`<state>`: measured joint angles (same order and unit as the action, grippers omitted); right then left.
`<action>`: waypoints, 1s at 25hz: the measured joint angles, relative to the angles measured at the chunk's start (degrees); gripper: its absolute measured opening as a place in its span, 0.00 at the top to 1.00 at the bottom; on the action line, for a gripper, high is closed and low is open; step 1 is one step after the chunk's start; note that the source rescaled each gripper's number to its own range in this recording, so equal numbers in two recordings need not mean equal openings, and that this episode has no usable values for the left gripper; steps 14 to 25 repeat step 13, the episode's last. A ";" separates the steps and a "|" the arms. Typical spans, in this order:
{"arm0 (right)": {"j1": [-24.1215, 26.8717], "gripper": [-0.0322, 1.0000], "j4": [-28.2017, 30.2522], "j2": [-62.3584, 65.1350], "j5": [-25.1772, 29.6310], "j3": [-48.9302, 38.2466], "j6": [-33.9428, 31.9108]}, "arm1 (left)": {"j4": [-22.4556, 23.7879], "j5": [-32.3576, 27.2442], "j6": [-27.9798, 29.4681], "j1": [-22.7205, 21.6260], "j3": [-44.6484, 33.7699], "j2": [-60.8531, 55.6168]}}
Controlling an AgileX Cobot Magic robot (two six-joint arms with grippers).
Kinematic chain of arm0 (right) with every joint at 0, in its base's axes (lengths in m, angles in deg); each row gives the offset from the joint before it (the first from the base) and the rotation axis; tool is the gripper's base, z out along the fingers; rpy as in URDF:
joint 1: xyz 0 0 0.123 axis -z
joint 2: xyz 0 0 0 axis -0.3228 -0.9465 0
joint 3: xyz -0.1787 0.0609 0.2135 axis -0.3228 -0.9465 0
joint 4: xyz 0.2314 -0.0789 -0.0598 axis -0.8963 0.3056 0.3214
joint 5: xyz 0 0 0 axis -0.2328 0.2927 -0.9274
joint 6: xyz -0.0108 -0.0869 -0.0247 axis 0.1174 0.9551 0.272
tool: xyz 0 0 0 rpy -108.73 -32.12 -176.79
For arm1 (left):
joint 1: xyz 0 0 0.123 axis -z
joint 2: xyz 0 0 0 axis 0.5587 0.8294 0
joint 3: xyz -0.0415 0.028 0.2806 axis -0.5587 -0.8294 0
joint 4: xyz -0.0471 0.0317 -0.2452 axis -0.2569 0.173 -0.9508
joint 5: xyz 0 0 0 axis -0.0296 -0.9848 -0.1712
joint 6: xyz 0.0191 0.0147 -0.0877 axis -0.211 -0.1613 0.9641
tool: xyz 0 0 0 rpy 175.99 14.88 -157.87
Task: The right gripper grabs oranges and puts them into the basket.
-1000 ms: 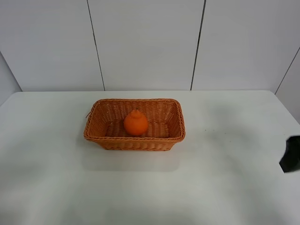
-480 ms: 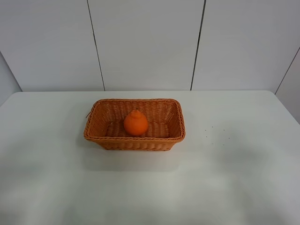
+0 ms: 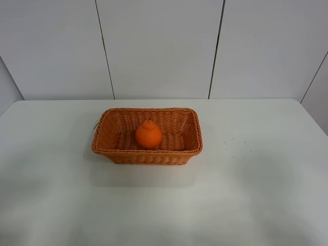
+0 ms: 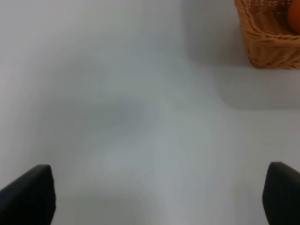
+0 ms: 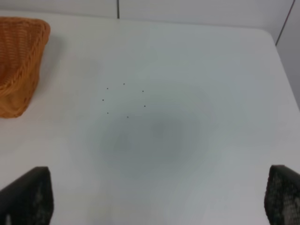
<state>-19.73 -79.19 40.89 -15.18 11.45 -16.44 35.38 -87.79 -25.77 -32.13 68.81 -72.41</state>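
Note:
The orange (image 3: 148, 134) sits upright inside the wicker basket (image 3: 113, 152) in the middle of the white table (image 3: 256, 195). Neither arm shows in the exterior high view. In the right wrist view my right gripper (image 5: 154, 201) is open and empty over bare table, with a corner of the basket (image 5: 18, 61) off to one side. In the left wrist view my left gripper (image 4: 154, 197) is open and empty over bare table; a basket corner (image 4: 269, 40) and a sliver of the orange (image 4: 294, 18) show at the edge.
A few tiny dark specks (image 3: 233, 146) dot the table to the right of the basket. A panelled white wall (image 3: 159, 46) stands behind the table's far edge.
One second ago a black part of the right arm showed at the right edge of the exterior high view. It has withdrawn out of that view. The orange and basket have not moved.

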 joint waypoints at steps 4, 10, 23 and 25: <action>0.00 0.00 0.15 0.00 -0.05 0.00 -0.29 | 0.00 0.00 0.00 0.00 0.00 0.00; 0.00 0.00 0.27 0.07 -0.05 0.00 -0.54 | 0.00 0.00 0.00 0.00 0.00 0.00; 0.00 0.00 0.27 0.07 -0.05 0.00 -0.54 | 0.00 0.00 0.00 0.00 0.00 0.00; 0.00 0.00 0.27 0.07 -0.05 0.00 -0.54 | 0.00 0.00 0.00 0.00 0.00 0.00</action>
